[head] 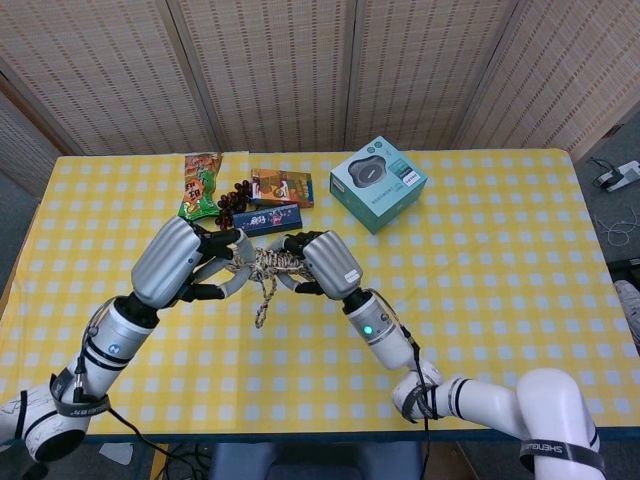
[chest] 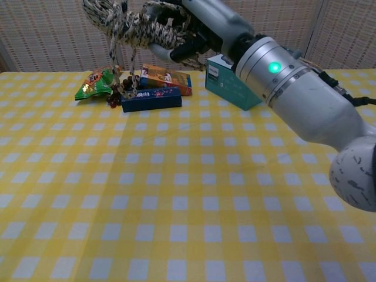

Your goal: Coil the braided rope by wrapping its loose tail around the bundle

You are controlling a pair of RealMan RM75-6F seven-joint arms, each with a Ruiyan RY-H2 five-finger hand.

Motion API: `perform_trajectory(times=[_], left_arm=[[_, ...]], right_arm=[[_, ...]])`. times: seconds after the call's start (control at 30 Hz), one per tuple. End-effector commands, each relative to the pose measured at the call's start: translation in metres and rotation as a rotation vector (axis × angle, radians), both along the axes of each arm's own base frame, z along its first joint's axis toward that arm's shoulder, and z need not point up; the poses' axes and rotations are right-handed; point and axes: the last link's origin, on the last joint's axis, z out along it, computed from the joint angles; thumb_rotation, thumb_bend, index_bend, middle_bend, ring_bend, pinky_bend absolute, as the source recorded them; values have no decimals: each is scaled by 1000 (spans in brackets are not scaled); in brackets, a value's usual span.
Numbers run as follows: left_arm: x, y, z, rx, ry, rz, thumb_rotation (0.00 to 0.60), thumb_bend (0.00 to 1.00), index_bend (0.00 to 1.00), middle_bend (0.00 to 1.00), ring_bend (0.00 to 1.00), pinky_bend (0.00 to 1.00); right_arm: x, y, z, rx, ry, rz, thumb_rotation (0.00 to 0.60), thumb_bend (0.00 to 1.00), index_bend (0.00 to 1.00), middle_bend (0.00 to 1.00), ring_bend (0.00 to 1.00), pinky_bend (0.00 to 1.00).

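Observation:
The braided rope bundle (head: 268, 264) hangs in the air above the table's middle, tan and dark flecked. My right hand (head: 322, 262) grips its right end; in the chest view the same hand (chest: 197, 26) holds the bundle (chest: 141, 26) near the top edge. My left hand (head: 185, 264) sits just left of the bundle with its fingers on the rope there. A short loose tail (head: 263, 305) dangles below the bundle, also seen as hanging strands (chest: 122, 61) in the chest view. The left hand itself is barely visible in the chest view.
On the yellow checked table (head: 500, 260) at the back lie a green snack bag (head: 198, 186), dark grapes (head: 232, 199), a small orange box (head: 281, 186), a dark blue box (head: 266, 219) and a teal box (head: 378, 181).

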Motion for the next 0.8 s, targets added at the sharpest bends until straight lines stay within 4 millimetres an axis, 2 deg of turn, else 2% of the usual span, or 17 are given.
perform_trajectory(times=[0.03,0.53,0.7,0.8], left_arm=[[8,7,-3,-13,-25,11,600,425,685,1000,1000,1000],[8,48,-17,-70,-89,207,600,426,675,1000,1000,1000],[-4,60,-18,-53,-53,271,600,426,675,1000,1000,1000],[-17,68,-18,-38,-20,317,600,426,675,1000,1000,1000]], right_arm=[[4,4,-6,39,4,20,600,464,807,642,575,647],[13,18,-24,169,-32,89,600,418,824,652,575,647],[11,20,-23,179,-51,125,600,403,835,660,575,647],[10,21,-20,187,-66,150,600,393,843,665,575,647]])
